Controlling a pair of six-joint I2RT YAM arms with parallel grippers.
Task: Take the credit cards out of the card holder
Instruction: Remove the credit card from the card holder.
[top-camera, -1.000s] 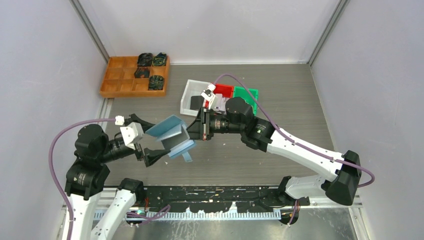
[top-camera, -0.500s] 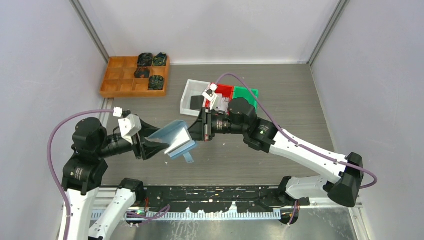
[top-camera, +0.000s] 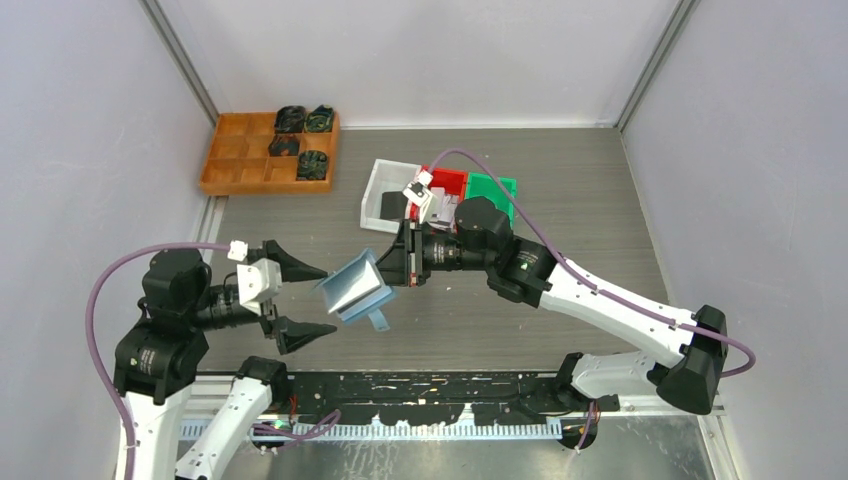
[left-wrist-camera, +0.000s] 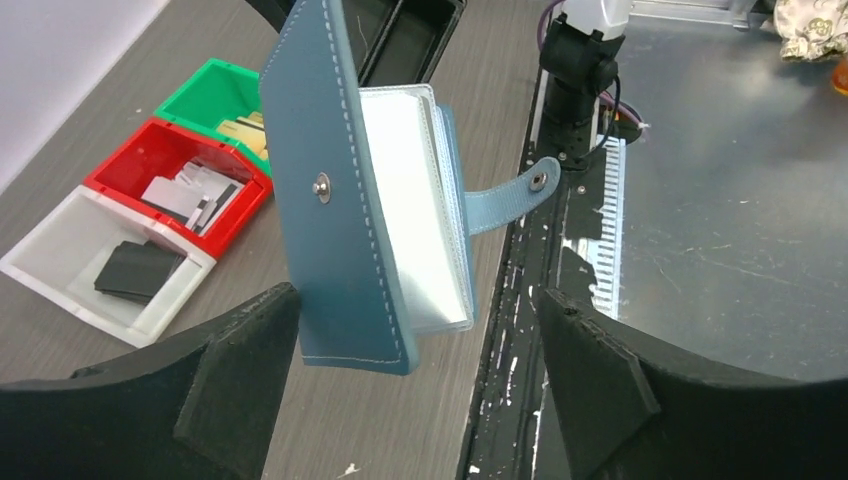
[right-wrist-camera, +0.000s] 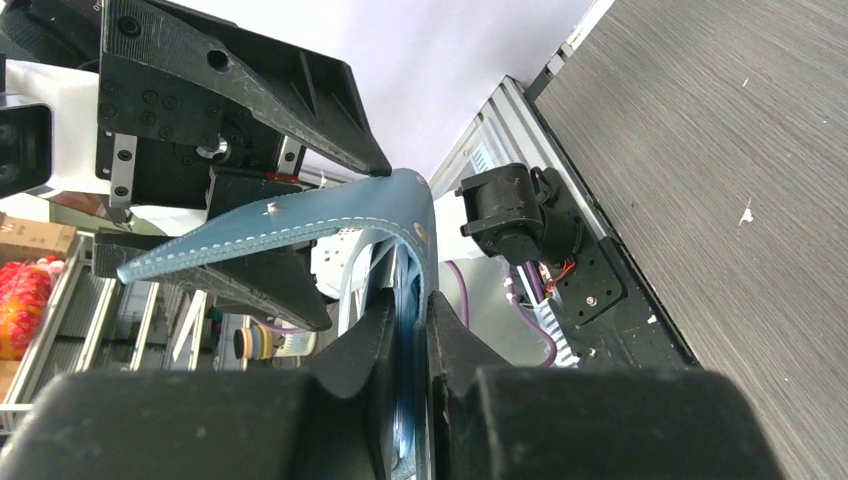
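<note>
The card holder (top-camera: 352, 290) is held up off the table (top-camera: 580, 200), in the air between the two arms, and only the right gripper (top-camera: 390, 268) has hold of it. In the right wrist view that gripper (right-wrist-camera: 410, 340) has its fingers pressed together on the slate-blue edge of the holder (right-wrist-camera: 300, 215), one cover curving away to the left. The left gripper (top-camera: 330, 299) faces it with its jaws spread wide and nothing held. From the left wrist camera the holder (left-wrist-camera: 335, 200) hangs open between the two black fingers of this gripper (left-wrist-camera: 415, 310), and its lower corner comes very close to the left-hand finger (left-wrist-camera: 245, 350); whether they touch is hard to tell from this angle. A metal snap stud (left-wrist-camera: 321, 186) sits on the outer cover, a strap with a second snap (left-wrist-camera: 510, 195) sticks out to the right, and pale sleeves (left-wrist-camera: 410, 220) show inside; no card can be made out in them. Behind the holder on the table stand a white bin (left-wrist-camera: 60, 270) with a dark flat rectangle (left-wrist-camera: 135, 272) in it, a red bin (left-wrist-camera: 140, 160) with pale flat pieces, and a green bin (left-wrist-camera: 210, 95) holding a tan flat piece (left-wrist-camera: 245, 125), possibly one of the credit cards. A wooden compartment tray (top-camera: 235, 165) with dark objects (top-camera: 303, 120) sits at the far left corner.
</note>
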